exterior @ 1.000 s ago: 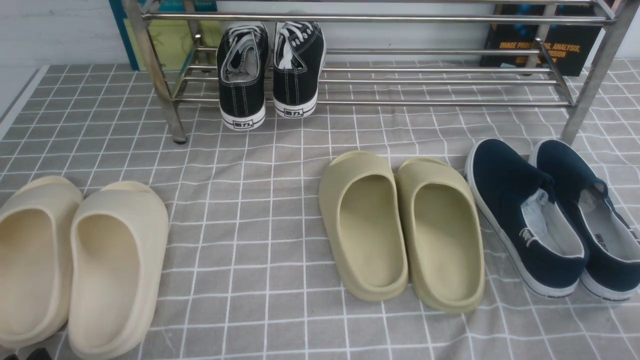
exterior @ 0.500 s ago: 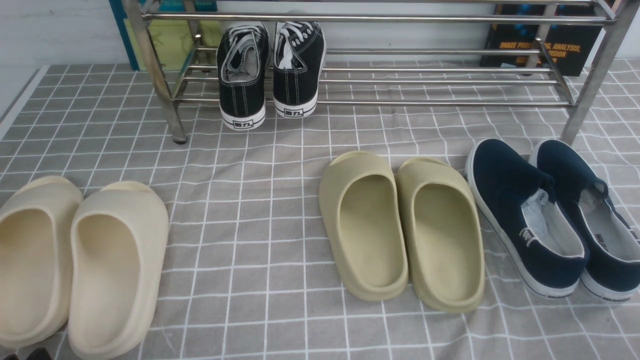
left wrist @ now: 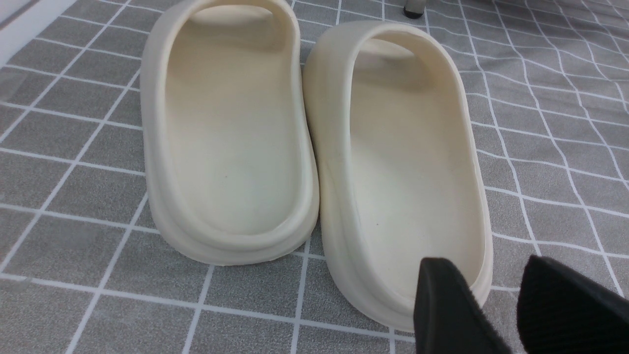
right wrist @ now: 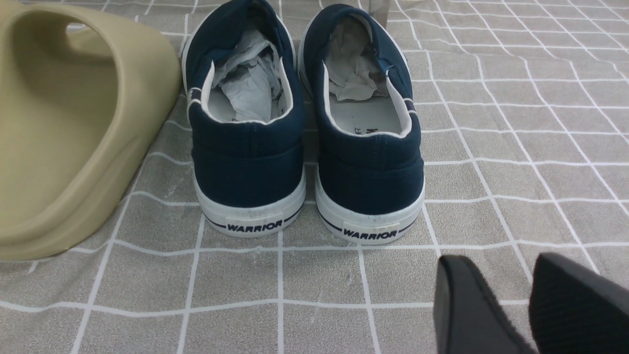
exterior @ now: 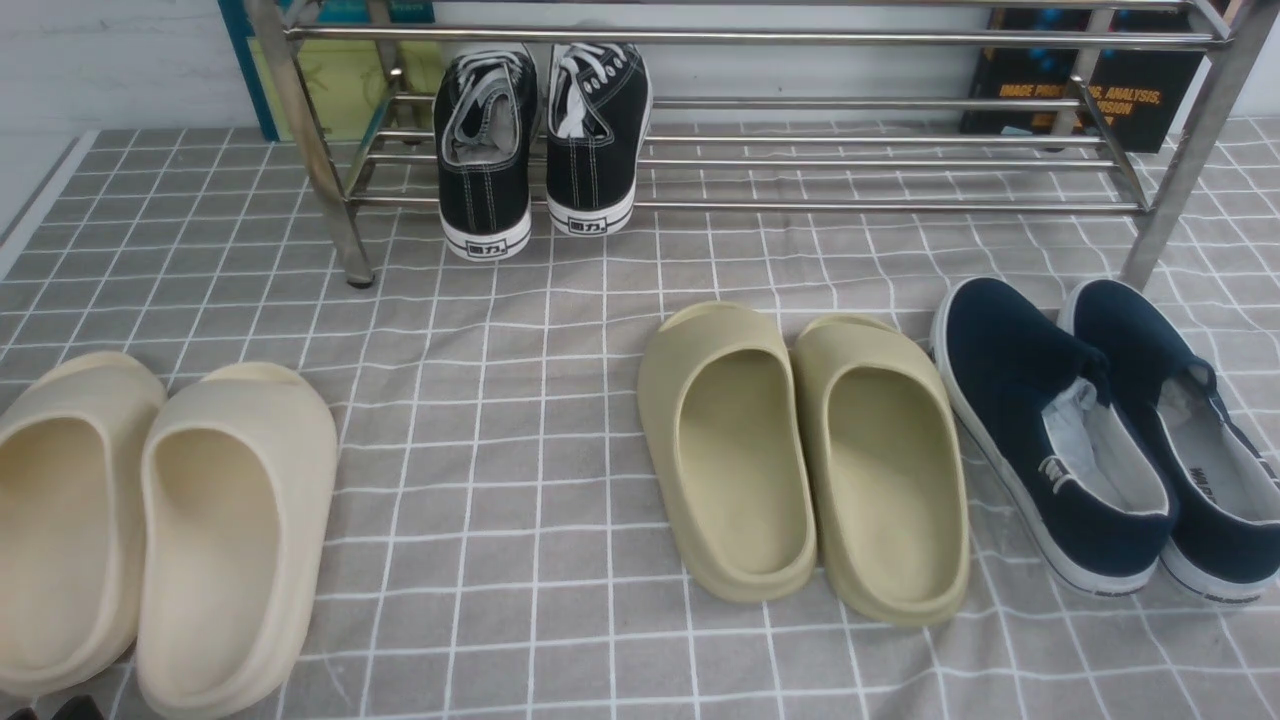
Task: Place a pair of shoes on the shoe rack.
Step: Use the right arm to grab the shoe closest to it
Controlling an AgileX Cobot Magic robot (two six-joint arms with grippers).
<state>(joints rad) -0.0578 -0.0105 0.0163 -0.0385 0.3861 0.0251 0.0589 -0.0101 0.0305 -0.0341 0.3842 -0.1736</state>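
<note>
Nearest in the front view, two small dark tips poke in at the lower left corner, probably those of the left gripper [left wrist: 486, 268]. In the left wrist view its fingers are spread, with a gap between them and nothing pinched; one finger overlaps the heel of a cream slide, though whether they touch is hard to say. The right gripper [right wrist: 506, 260] is out of the front view, but its own wrist view shows its fingers spread too, with only the cloth between them. The pair of cream slides [exterior: 215, 390] fills the lower left of the frame, side by side, openings up. Right of centre, the pair of olive slides [exterior: 725, 325] lies at a slant, and just beside it, at the right edge, are the navy slip-on sneakers [exterior: 1010, 340], upright on the grey gridded cloth [exterior: 480, 640], toes toward the shoe rack [exterior: 880, 207] and heels toward the camera. Pale paper is stuffed inside them. Beyond, the silver rack spans the top of the frame; on its lower tier, left of centre, sit the black lace-up sneakers [exterior: 488, 190], heels facing the camera. Farthest back, a teal and yellow-green panel [exterior: 345, 90] stands at upper left and a dark book [exterior: 1140, 100] at upper right, against a pale wall [exterior: 800, 75].
</note>
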